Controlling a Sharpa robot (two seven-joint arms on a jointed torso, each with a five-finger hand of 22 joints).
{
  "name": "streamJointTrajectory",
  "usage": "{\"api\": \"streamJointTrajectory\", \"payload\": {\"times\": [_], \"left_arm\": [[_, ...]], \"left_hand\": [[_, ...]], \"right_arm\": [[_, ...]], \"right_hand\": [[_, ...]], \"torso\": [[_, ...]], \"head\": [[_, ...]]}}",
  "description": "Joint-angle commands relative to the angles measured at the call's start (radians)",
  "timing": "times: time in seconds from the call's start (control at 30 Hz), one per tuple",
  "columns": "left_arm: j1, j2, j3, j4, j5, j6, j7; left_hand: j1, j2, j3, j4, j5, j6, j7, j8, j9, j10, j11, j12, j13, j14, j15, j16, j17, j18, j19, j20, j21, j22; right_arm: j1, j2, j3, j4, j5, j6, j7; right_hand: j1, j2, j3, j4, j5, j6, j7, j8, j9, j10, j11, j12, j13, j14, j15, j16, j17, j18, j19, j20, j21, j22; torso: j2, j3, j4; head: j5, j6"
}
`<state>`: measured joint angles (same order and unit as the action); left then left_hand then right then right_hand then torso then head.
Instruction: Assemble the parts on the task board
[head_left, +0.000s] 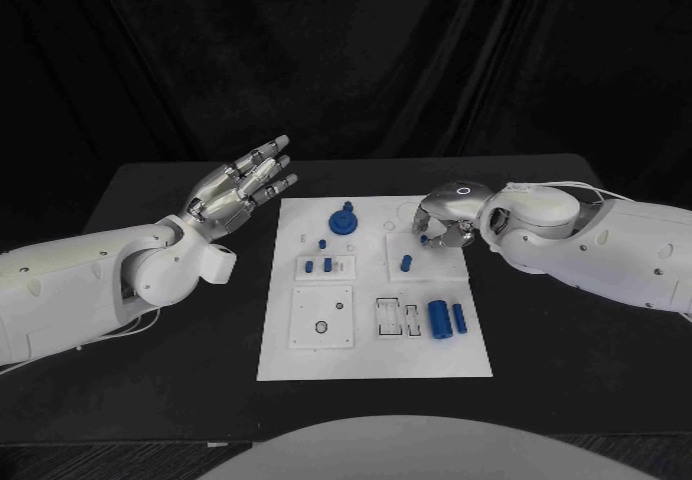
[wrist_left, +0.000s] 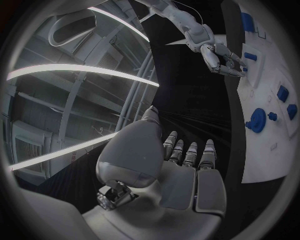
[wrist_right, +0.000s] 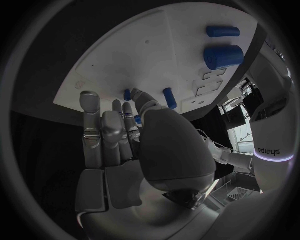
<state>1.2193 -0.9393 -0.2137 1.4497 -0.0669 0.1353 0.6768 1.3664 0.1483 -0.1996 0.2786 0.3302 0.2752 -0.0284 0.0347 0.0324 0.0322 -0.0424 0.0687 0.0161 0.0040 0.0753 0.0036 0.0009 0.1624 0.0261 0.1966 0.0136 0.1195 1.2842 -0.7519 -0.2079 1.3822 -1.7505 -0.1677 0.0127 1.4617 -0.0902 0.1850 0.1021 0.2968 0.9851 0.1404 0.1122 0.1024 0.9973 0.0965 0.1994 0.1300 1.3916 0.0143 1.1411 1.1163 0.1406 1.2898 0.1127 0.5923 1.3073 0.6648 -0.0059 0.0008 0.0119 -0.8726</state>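
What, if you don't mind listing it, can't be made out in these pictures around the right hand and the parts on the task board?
- Right hand: head view, its own back hides the fingertips; whether it pinches a small blue part is unclear in the right wrist view.
- Small sockets on the task board: head view, too small to read.
- Blue gear-like part: left wrist view, fisheye bends it; its seating cannot be told.

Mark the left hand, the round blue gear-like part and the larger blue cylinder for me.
left hand (head_left: 245, 182), head view, on the palm, fingers spread above the table.
round blue gear-like part (head_left: 343, 222), head view, on its disc.
larger blue cylinder (head_left: 438, 319), head view, on the middle of its side.
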Motion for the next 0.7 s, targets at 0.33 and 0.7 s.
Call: {"api": "streamJointTrajectory", "payload": {"times": [0.33,0.7], "left_arm": [[-0.003,-0.001,0.001,0.003,0.005,0.026,0.1],[-0.007,0.0,0.001,0.0,0.005,0.026,0.092]], "left_hand": [[0.043,0.012,-0.013,-0.005,0.049,0.041,0.03,0.007,0.007,0.004,0.017,0.012,0.003,0.002,0.016,0.001,0.002,0.018,0.008,0.017,0.009,0.006],[0.056,0.019,-0.019,-0.001,0.055,0.078,0.051,0.016,0.01,0.018,0.038,0.036,0.007,0.014,0.027,0.01,0.007,0.019,0.019,0.03,0.014,0.021]], "right_arm": [[-0.022,0.015,0.001,-0.027,0.02,-0.001,0.012],[-0.027,0.017,0.001,-0.033,0.023,-0.013,0.019]], "right_hand": [[0.034,0.0,0.059,-0.023,0.069,0.051,0.009,0.013,0.019,0.054,0.001,0.005,-0.012,-0.059,-0.001,-0.104,-0.101,0.029,-0.051,0.001,-0.129,0.034],[0.056,0.002,0.108,-0.052,0.07,0.079,0.003,0.011,0.027,0.133,-0.014,0.0,-0.026,-0.05,-0.013,-0.115,-0.117,0.028,-0.044,-0.011,-0.111,0.043]], "torso": [[0.001,-0.0025,0.0012],[0.001,-0.0008,0.0]], "head": [[0.008,0.0],[0.01,0.0]]}}
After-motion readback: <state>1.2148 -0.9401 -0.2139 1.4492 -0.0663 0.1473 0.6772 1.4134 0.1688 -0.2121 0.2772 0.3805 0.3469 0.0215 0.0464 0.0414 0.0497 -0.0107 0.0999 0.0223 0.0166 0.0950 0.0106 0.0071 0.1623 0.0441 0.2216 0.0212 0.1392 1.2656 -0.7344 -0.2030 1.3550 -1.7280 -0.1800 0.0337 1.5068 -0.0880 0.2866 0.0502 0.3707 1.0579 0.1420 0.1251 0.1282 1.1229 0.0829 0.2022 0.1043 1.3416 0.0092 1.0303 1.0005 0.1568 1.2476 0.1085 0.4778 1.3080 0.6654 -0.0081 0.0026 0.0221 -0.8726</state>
